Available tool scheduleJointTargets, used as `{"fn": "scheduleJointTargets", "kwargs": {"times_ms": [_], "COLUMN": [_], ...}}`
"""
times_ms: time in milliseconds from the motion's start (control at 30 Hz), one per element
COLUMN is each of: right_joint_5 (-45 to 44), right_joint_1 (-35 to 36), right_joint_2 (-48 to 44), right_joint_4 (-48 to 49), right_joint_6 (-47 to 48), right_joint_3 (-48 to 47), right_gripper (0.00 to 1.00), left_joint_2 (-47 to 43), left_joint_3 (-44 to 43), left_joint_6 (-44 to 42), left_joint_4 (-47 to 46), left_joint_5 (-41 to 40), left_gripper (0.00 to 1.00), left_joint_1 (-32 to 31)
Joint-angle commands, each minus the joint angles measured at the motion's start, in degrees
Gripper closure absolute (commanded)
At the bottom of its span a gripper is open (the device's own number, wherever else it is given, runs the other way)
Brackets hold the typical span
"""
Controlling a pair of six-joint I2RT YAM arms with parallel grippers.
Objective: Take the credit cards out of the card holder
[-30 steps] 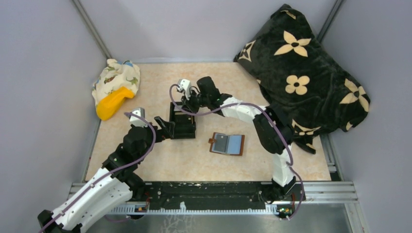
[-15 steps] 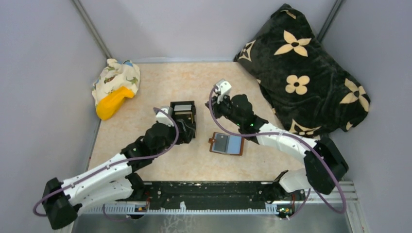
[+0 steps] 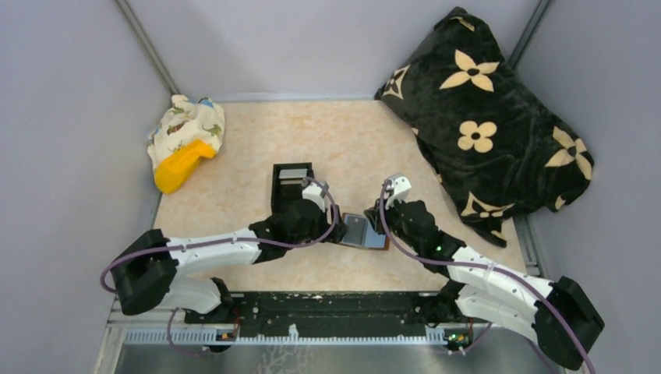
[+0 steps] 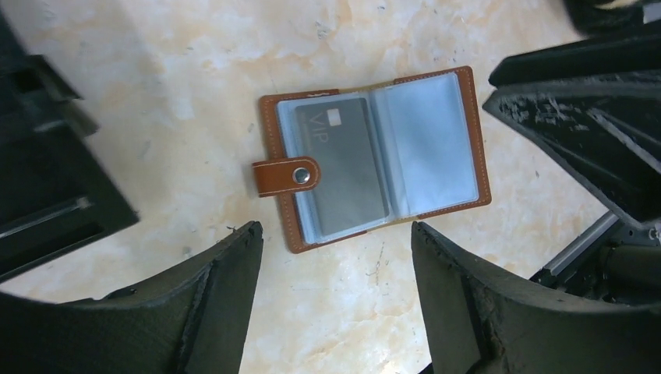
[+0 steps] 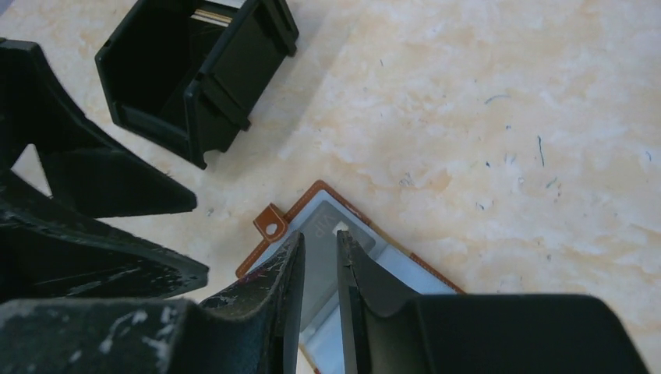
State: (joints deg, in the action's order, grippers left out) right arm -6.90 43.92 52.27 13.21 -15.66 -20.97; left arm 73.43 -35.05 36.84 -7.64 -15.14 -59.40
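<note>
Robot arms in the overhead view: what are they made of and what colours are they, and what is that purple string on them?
Each arm mixes white shell segments with black joint blocks. A purple cable loops loosely along each, from base to wrist. The left gripper and right gripper are matte black, each wrist carrying a small white-grey camera block. Up close, the left fingers are broad, curved black plastic, scuffed with pale scratches; the right fingers look equally worn.

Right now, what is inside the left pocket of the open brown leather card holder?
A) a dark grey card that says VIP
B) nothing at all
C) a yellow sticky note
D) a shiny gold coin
A. In the left wrist view, the open reddish-brown leather card holder lies flat on the table, and a dark grey card marked VIP sits behind the clear sleeve on its left side, next to the snap tab.
</note>
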Motion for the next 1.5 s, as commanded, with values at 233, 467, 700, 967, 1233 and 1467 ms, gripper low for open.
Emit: {"fn": "scheduleJointTargets", "kwargs": {"times_ms": [233, 467, 700, 967, 1233, 1467], "right_joint_5": [-4.89, -7.38, -9.10, -10.30, -10.92, -10.10], "right_joint_1": [3.21, 3.40, 3.38, 3.41, 3.36, 3.36], "right_joint_2": [-6.21, -5.34, -6.67, -8.39, -7.75, -6.36], "right_joint_4": [-4.52, -4.53, -6.40, -7.98, -7.84, -7.68], "right_joint_6": [-6.40, -7.51, -8.23, -9.22, -9.45, -9.10], "right_joint_3": [6.56, 7.78, 8.48, 9.98, 10.09, 9.73], "right_gripper": [0.77, 0.76, 0.74, 0.74, 0.74, 0.74], "left_joint_2": [11.91, 15.41, 18.50, 18.90, 17.43, 19.15], "left_joint_3": [-7.71, -8.56, -7.45, -7.52, -7.07, -7.44], "left_joint_6": [2.15, 2.71, 4.16, 4.18, 3.50, 3.90], "left_joint_4": [-4.91, -4.35, -5.14, -4.53, -2.29, -3.20], "left_joint_5": [10.22, 12.20, 11.31, 9.95, 7.49, 8.61], "left_gripper": [0.28, 0.29, 0.30, 0.30, 0.30, 0.30], "left_joint_1": [-0.28, -0.28, -0.28, -0.28, -0.28, -0.28]}}
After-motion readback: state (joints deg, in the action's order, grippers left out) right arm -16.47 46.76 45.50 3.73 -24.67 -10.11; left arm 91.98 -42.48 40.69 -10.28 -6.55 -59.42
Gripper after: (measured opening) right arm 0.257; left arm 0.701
